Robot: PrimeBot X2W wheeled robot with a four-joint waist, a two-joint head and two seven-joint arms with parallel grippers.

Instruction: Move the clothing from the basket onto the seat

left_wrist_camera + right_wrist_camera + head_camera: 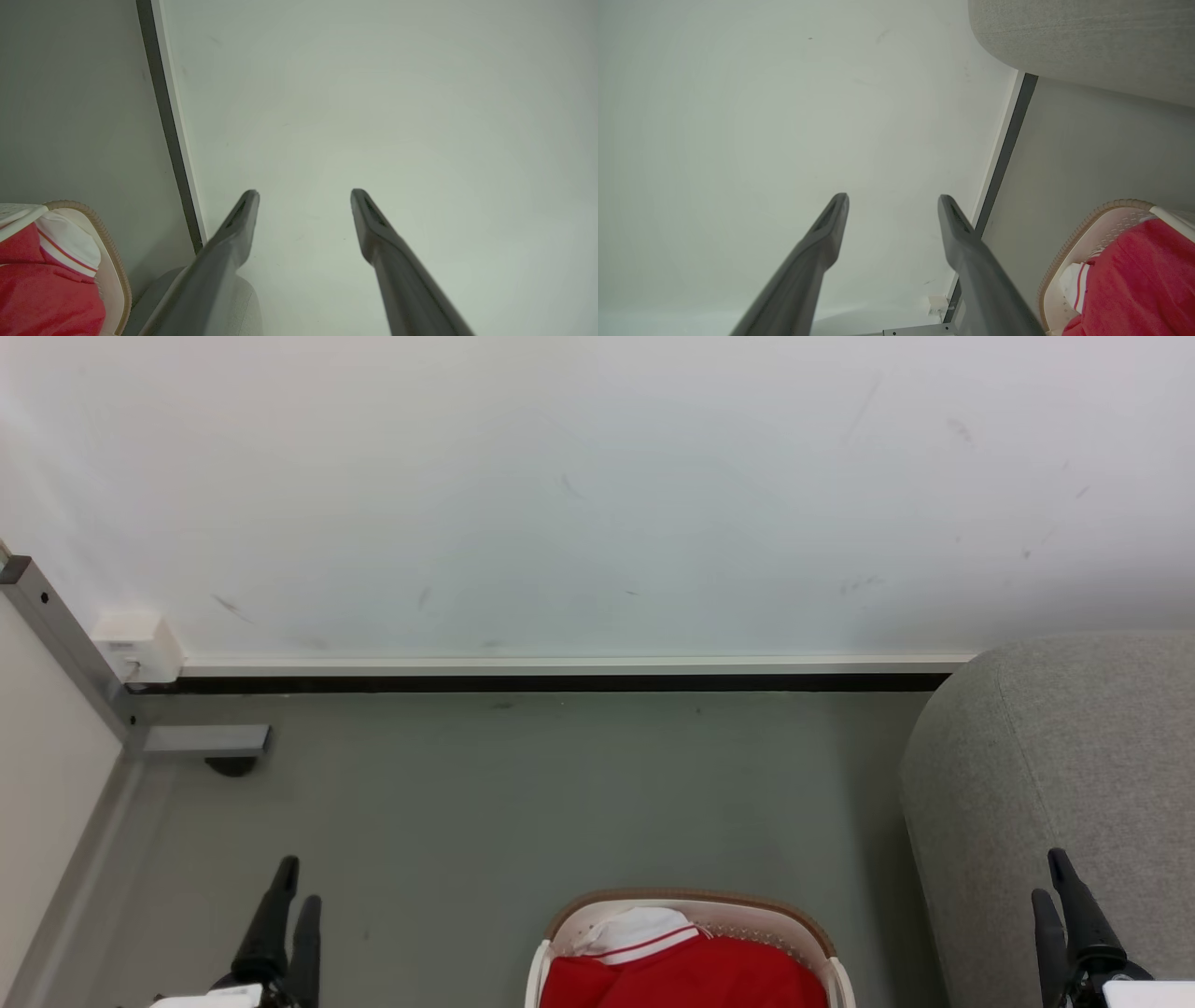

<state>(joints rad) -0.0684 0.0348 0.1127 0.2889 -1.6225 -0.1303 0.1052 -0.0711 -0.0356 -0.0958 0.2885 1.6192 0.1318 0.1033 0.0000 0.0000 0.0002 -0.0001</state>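
You've got open floor [523, 784] beyond the basket [691, 895] & to its left, thru to the wall [597, 504]. Right of the basket the seat [1055, 775] blocks you; far left of it, a metal frame [70, 649].

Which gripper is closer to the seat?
The right gripper: in the head view its fingers show in front of the grey seat, while the left gripper is over the floor on the far side of the basket.
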